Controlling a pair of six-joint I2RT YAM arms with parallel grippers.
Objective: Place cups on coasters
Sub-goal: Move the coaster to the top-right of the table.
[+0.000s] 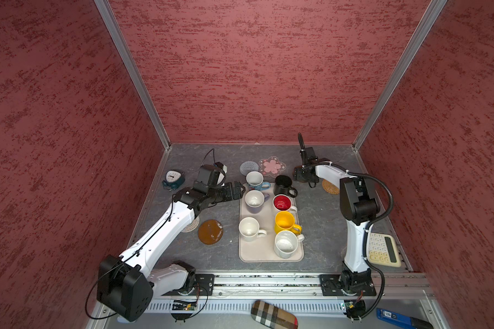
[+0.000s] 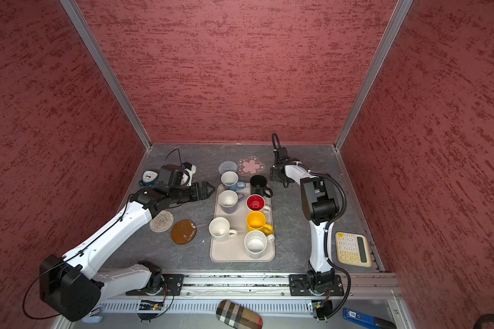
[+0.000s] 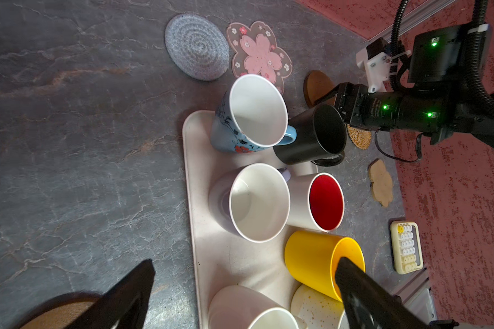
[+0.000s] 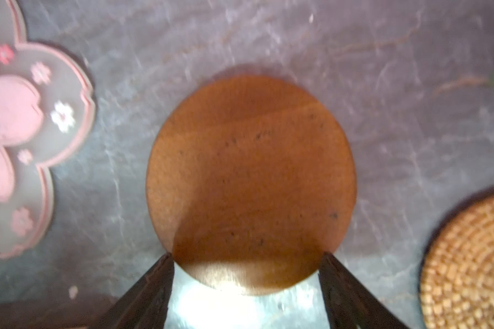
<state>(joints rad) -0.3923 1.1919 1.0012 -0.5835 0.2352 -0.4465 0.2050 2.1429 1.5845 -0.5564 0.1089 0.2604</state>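
Now the seven cups (image 1: 284, 222) stand together on the beige tray (image 1: 268, 253); the left gripper (image 1: 240, 189) holds nothing, its jaws spread wide, just beside the lavender mug (image 1: 253, 202); the right gripper (image 4: 246, 256), jaws apart too, holds nothing above a brown coaster (image 4: 251, 171).

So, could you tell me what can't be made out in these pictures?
- Tan scalloped mat: behind the right arm, not made out in either top view; only the left wrist view shows it.
- Beige spiral mat: mostly under the left arm in a top view.
- Speckled mug: cut off by the left wrist view's edge.
- Right wrist view: blurred.
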